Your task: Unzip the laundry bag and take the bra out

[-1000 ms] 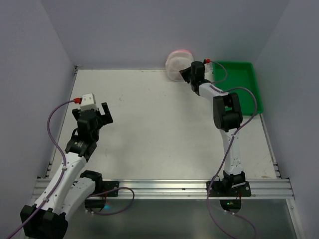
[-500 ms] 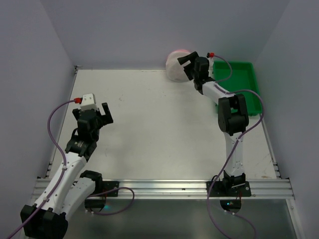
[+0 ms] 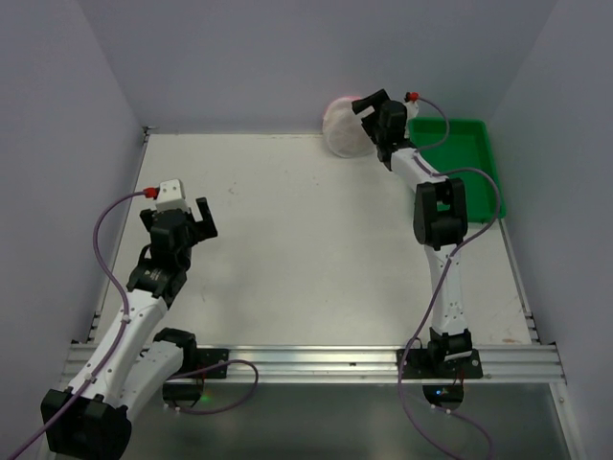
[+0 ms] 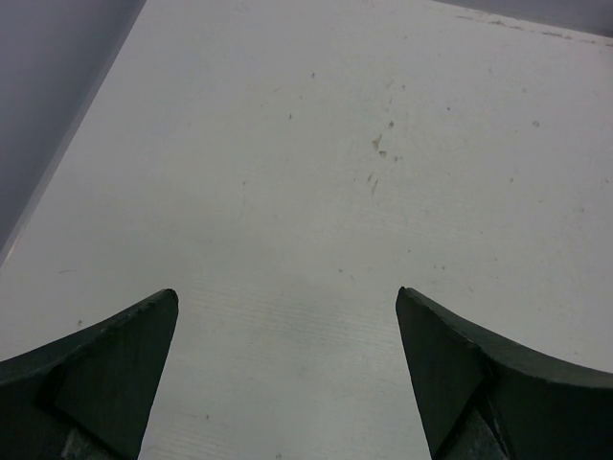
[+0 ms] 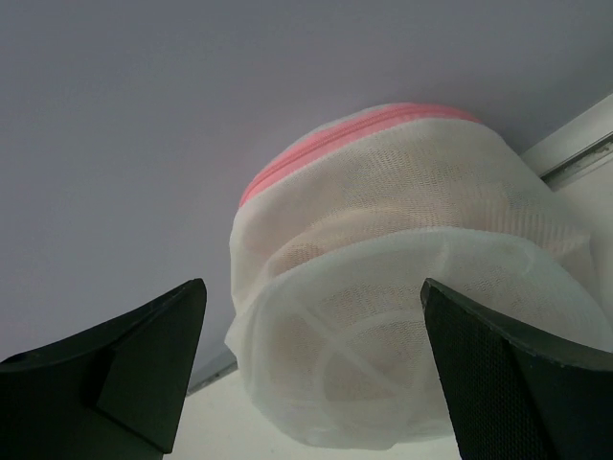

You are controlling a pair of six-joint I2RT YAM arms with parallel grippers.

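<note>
The laundry bag (image 3: 338,131) is a round white mesh drum with a pink zip edge (image 5: 335,139). It leans tilted at the back wall, its flat end facing the right wrist camera. A beige-pink shape, the bra (image 5: 326,235), shows faintly through the mesh (image 5: 402,326). My right gripper (image 3: 364,110) (image 5: 313,283) is open, and the bag sits just beyond its spread fingers with nothing gripped. My left gripper (image 3: 199,217) (image 4: 287,292) hangs open over bare table at the left, far from the bag.
A green tray (image 3: 460,144) stands at the back right corner, right beside the right arm's wrist. The back wall rises directly behind the bag. Side walls bound the white table (image 3: 306,249).
The right gripper went from shut at the bag's near edge to wide open, and its wrist rose and shifted back towards the wall. The left arm has not moved.
</note>
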